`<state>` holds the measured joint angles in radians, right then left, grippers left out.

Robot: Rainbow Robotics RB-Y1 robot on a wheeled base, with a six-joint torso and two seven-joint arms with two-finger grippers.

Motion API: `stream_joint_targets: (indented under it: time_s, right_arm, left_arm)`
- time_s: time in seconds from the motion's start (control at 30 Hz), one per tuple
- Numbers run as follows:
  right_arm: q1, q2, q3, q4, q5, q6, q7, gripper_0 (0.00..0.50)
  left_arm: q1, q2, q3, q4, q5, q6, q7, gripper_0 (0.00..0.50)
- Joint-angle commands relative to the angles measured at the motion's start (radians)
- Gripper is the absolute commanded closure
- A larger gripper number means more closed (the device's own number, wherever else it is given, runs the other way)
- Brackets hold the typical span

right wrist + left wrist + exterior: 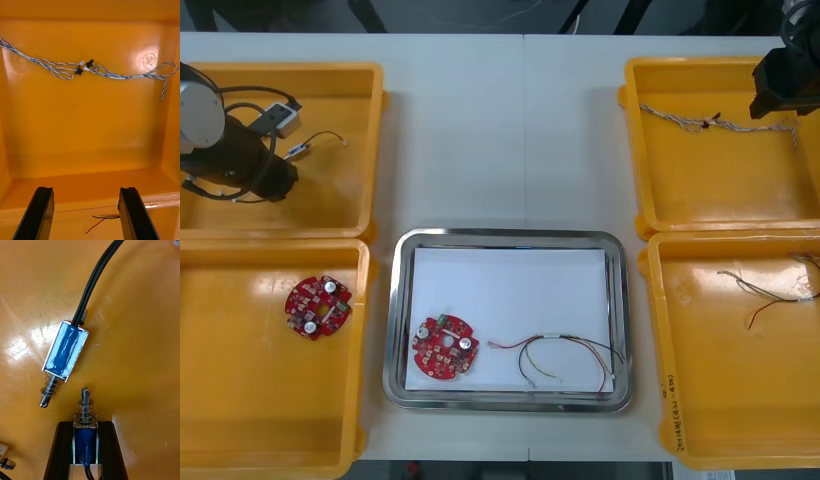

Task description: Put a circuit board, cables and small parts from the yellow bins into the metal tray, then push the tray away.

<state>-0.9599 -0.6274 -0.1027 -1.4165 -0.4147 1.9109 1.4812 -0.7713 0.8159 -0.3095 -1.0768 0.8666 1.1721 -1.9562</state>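
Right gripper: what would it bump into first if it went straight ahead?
Probably the bare floor of the far yellow plastic bin, which the open right gripper points into. The twisted blue and white cable lies farther on, though depth is hard to judge.

Bins (280,70): yellow up front (orange to my wrist cameras).
Tray (505,237): shiny silver rim, white inside.
Circuit boards (445,349): red, silver-dotted.
Twisted cable (112,76): blue and white stripes, black plugs.
Small metal parts (65,350): blue wrap, silver frames and springs, black leads.
My left fingers (60,450), my right fingers (39,213): black.
Tray cables (552,338): red, yellow and dark strands.
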Motion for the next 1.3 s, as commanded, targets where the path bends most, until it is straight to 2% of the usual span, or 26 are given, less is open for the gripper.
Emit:
stream_joint_targets:
  time_s: [0.03, 0.37, 0.73, 1.0, 1.3]
  right_arm:
    - [-0.052, -0.043, -0.034, 0.05, -0.001, -0.076, -0.038, 0.0]
    - [-0.115, -0.035, -0.034, 0.214, -0.019, -0.234, -0.039, 0.0]
    - [-0.154, -0.015, -0.034, 0.372, -0.019, -0.402, -0.035, 0.0]
    - [-0.16, -0.012, -0.028, 0.461, -0.016, -0.506, -0.032, 0.0]
    - [-0.195, 0.006, -0.026, 0.585, -0.009, -0.65, -0.041, 0.0]
  left_arm:
    - [-0.046, 0.002, 0.063, -0.014, 0.012, 0.058, -0.023, 0.5]
    - [-0.046, 0.002, 0.153, -0.083, -0.005, 0.181, 0.003, 0.5]
    - [-0.045, -0.001, 0.227, -0.213, -0.034, 0.345, 0.063, 0.5]
    - [-0.04, -0.032, 0.23, -0.382, -0.058, 0.466, 0.29, 0.5]
    - [-0.034, -0.109, 0.23, -0.606, -0.106, 0.635, 0.55, 0.5]
